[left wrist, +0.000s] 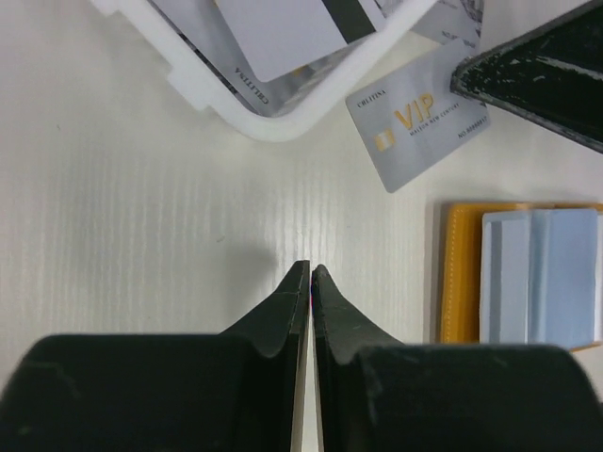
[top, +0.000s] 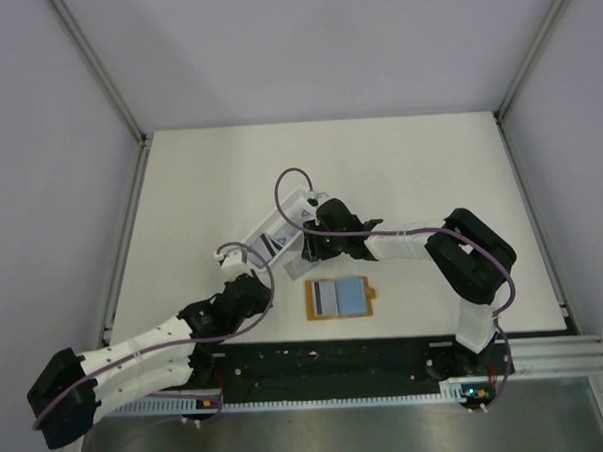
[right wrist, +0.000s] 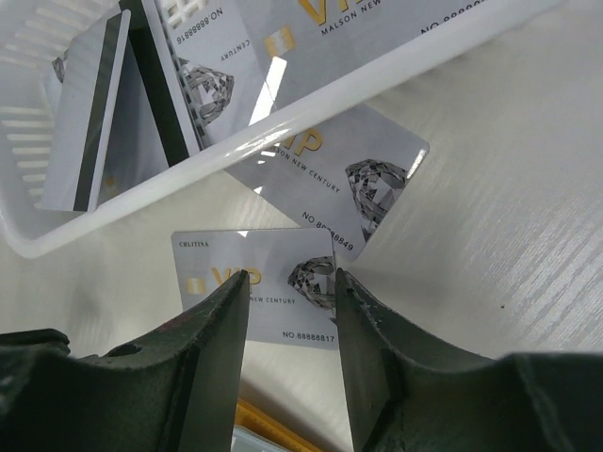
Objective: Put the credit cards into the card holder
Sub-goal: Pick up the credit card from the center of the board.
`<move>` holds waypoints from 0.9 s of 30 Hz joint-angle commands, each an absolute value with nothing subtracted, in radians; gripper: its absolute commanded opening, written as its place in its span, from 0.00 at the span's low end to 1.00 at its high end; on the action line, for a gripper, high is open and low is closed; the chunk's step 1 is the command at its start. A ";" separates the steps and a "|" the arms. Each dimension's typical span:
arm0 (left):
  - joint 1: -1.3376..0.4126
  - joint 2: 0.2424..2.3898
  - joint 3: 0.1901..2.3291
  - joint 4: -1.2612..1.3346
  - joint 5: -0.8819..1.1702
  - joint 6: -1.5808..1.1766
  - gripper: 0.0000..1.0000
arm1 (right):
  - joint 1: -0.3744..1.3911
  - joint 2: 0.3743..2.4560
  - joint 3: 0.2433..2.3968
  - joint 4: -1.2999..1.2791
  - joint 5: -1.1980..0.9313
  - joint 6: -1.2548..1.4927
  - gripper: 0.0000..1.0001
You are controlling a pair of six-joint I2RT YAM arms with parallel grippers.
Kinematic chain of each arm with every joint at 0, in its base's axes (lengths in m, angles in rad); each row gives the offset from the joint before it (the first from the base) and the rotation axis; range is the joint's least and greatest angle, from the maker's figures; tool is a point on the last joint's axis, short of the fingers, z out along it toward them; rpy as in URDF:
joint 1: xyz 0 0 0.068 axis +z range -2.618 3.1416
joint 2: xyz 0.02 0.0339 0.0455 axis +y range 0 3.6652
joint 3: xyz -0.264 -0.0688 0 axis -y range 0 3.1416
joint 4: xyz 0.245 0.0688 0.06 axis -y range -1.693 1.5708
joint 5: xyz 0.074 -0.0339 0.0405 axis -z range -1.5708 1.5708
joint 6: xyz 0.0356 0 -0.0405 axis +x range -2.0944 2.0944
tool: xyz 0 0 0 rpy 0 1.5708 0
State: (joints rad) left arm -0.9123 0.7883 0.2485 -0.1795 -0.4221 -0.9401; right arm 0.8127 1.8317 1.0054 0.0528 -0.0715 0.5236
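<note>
Picking step: the right gripper [right wrist: 290, 282] is poised over a loose grey VIP credit card [right wrist: 203, 273]. The next move likely calls for nipping its edge and carrying it to the holder.

The long white plastic tray [right wrist: 283, 132] of spare cards lies just beyond the fingertips, and the flat orange-tan card holder [left wrist: 459, 273] sits just behind them. The jaws stand half apart, straddling the card flat on the table, with nothing pinched. The left gripper [left wrist: 309, 275] is pressed closed and empty.
</note>
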 commanded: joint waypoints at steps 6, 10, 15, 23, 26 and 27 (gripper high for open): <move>-0.830 0.897 0.242 -0.054 -0.442 -0.927 0.06 | 0.813 1.887 1.049 0.057 -0.161 0.482 0.40; -0.816 0.904 0.236 -0.041 -0.446 -0.922 0.05 | 0.824 1.893 1.037 0.086 -0.205 0.451 0.39; -0.805 0.902 0.235 -0.040 -0.446 -0.914 0.05 | 0.838 1.907 1.037 0.117 -0.267 0.411 0.38; -0.802 0.899 0.212 -0.055 -0.423 -0.920 0.02 | 0.871 1.925 1.037 0.153 -0.340 0.385 0.38; -0.804 0.838 0.199 -0.100 -0.417 -0.933 0.01 | 0.894 1.934 1.042 0.153 -0.360 0.365 0.38; -0.802 0.810 0.198 -0.122 -0.426 -0.939 0.01 | 0.900 1.936 1.045 0.153 -0.364 0.359 0.38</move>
